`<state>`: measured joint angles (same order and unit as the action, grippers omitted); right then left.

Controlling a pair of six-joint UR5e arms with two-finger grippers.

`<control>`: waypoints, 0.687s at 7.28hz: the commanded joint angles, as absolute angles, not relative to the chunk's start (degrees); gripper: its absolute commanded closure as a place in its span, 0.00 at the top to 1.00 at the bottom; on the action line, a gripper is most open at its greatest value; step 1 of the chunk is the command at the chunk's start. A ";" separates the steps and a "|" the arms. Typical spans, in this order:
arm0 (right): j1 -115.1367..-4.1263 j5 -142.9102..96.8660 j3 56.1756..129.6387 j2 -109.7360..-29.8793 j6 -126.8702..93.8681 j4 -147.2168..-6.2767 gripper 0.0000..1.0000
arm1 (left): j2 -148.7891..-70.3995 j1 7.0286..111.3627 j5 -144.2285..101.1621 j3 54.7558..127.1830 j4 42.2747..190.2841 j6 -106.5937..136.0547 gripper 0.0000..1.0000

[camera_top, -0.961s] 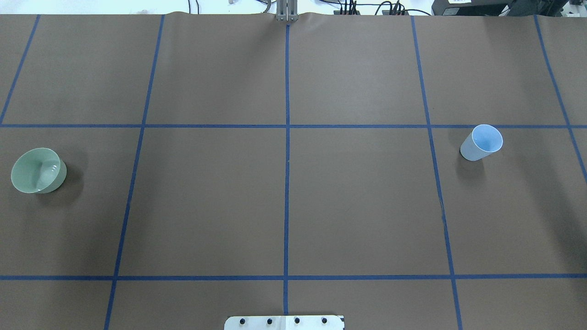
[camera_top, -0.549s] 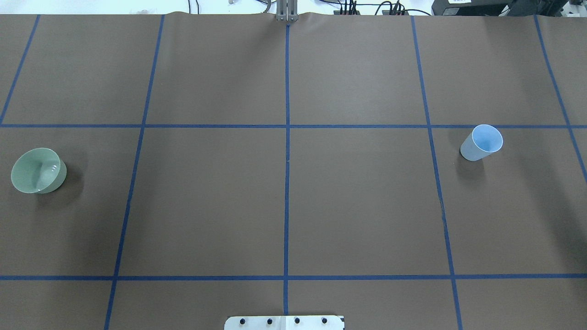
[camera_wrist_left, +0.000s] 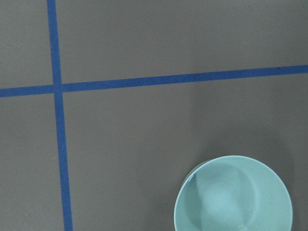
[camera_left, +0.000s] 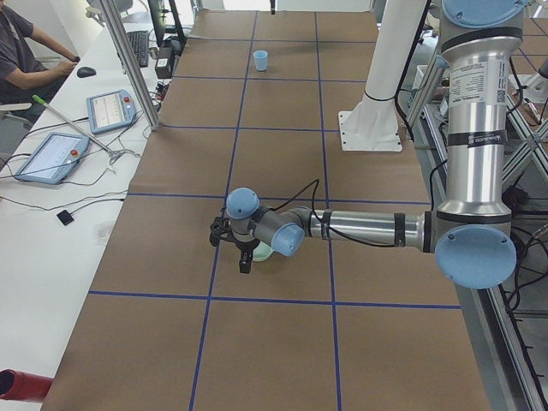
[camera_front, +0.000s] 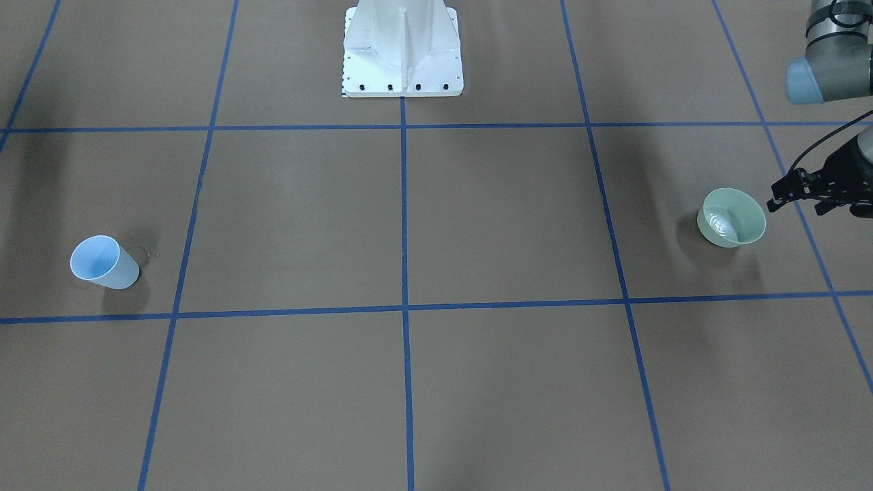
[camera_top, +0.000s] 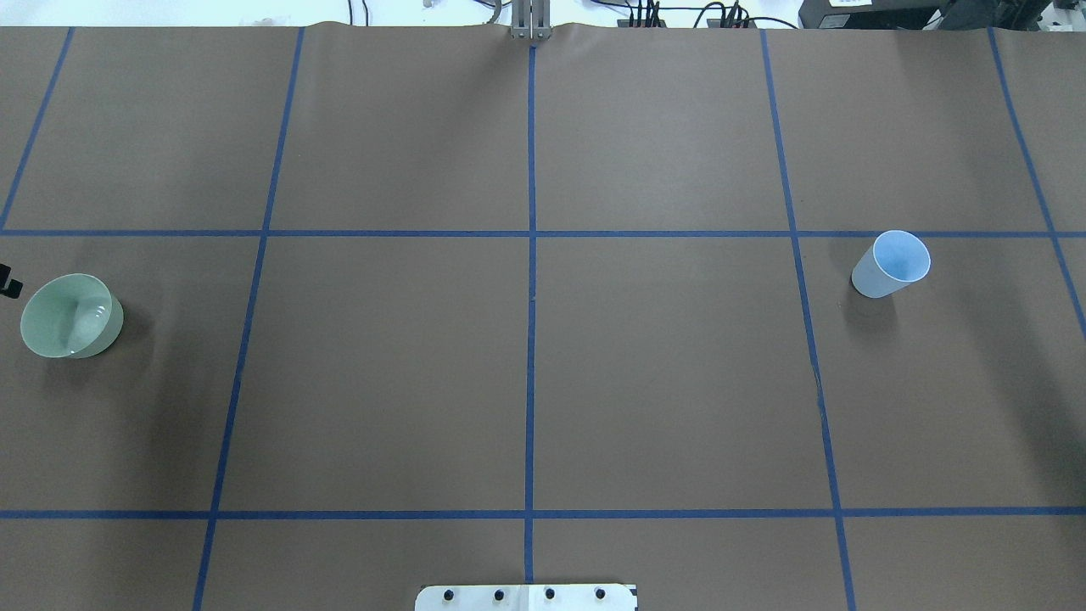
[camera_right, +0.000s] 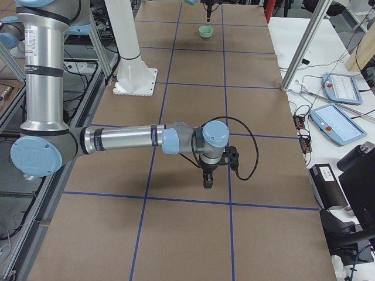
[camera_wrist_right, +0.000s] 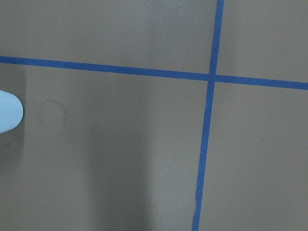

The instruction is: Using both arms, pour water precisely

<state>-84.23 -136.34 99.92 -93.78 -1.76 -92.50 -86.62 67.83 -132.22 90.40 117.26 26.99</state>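
Observation:
A pale green bowl stands on the robot's left side of the table; it also shows in the overhead view and the left wrist view. Light glints inside it. A light blue cup stands upright on the robot's right side. My left gripper hangs open and empty just outside the bowl, its tip at the overhead view's left edge. My right gripper hovers well above the table beside the cup, whose edge shows in the right wrist view. The gripper is open.
Brown paper with a blue tape grid covers the table. The white bolted pedestal stands at the robot's edge. A dried ring stain lies near the cup. Operator tables with tablets line the far side.
The left gripper's tip has come into the overhead view at the left edge, next to the bowl. Bowl and cup have not moved.

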 commanded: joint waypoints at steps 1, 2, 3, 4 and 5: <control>-84.20 -136.41 99.84 -93.78 -1.76 -92.46 1.00 | -86.84 65.40 -132.19 89.12 118.56 27.25 0.99; -84.20 -136.41 99.84 -93.78 -1.76 -92.46 1.00 | -87.01 64.35 -132.19 87.90 119.35 27.16 0.98; -84.20 -136.41 99.84 -93.87 -1.76 -92.46 1.00 | -87.01 63.99 -132.27 86.85 121.10 27.25 0.97; -84.20 -136.58 99.84 -93.87 -1.76 -92.46 1.00 | -87.01 63.90 -132.36 86.66 121.81 27.25 0.93; -84.20 -136.58 99.84 -93.87 -1.76 -92.46 1.00 | -87.19 63.81 -132.54 86.14 121.82 27.16 0.88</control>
